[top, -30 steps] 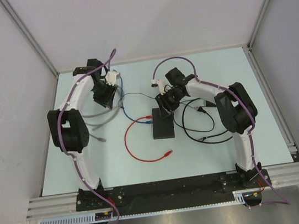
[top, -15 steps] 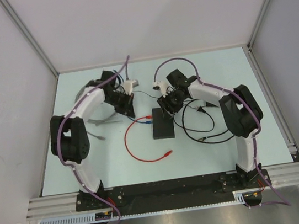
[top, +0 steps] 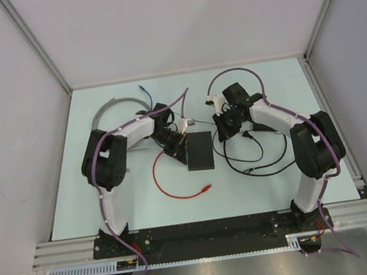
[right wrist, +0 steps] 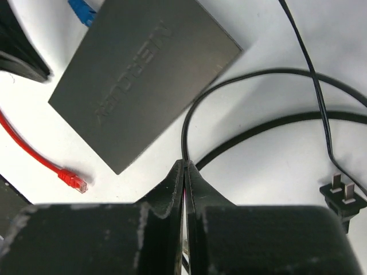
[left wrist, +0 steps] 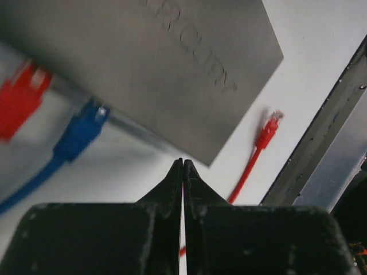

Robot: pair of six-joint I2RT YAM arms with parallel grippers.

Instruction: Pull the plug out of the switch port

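The switch is a flat black box (top: 200, 151), also in the left wrist view (left wrist: 172, 63) and the right wrist view (right wrist: 143, 74). A blue plug (left wrist: 80, 132) and a red plug (left wrist: 20, 97) sit in ports along its left edge. My left gripper (top: 175, 145) is shut and empty, its tips (left wrist: 182, 164) just off the box's near corner, right of the blue plug. My right gripper (top: 227, 128) is shut, right of the box, its tips (right wrist: 184, 164) over a thin black cable (right wrist: 189, 123); I cannot tell if they pinch it.
A red cable (top: 163, 185) loops in front of the switch to a loose red plug (top: 208, 188), also in the right wrist view (right wrist: 73, 180). Black cables (top: 262, 164) with a two-pin power plug (right wrist: 343, 197) lie to the right. A grey cable (top: 114, 105) lies at the back left.
My left arm swung from the back left down to the switch's left edge. My right gripper drew back from the switch's far end to its right side.
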